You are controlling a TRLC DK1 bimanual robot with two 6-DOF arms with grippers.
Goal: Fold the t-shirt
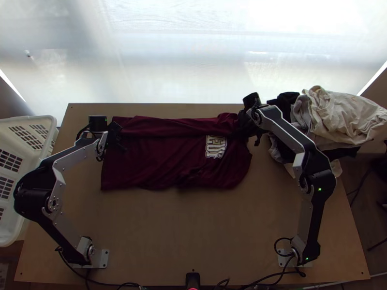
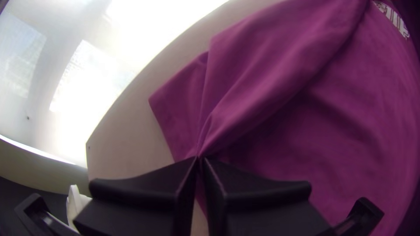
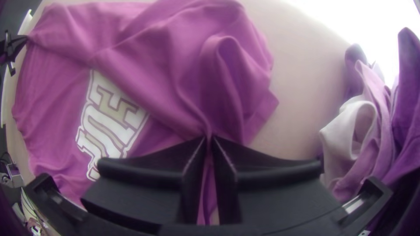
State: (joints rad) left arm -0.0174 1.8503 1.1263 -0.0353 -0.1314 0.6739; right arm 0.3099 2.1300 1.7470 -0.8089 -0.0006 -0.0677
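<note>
The dark red t-shirt (image 1: pixel 159 157) lies across the table's far half, its far side folded over in a long strip that partly covers the white lettering. At the shirt's left end is my left gripper (image 1: pixel 117 137); in the left wrist view the left gripper (image 2: pixel 199 159) is shut on the folded edge of the t-shirt (image 2: pixel 271 87). My right gripper (image 1: pixel 249 130) is at the shirt's right end, near the lettering. In the right wrist view the right gripper (image 3: pixel 209 139) is shut on a gathered fold of the t-shirt (image 3: pixel 175 65), with looser cloth bunched beyond it.
A pile of white, grey and black clothes (image 1: pixel 338 116) lies at the table's far right corner. A white plastic basket (image 1: pixel 29 121) stands off the left edge. Bare wooden table (image 1: pixel 193 232) stretches between the two arm bases.
</note>
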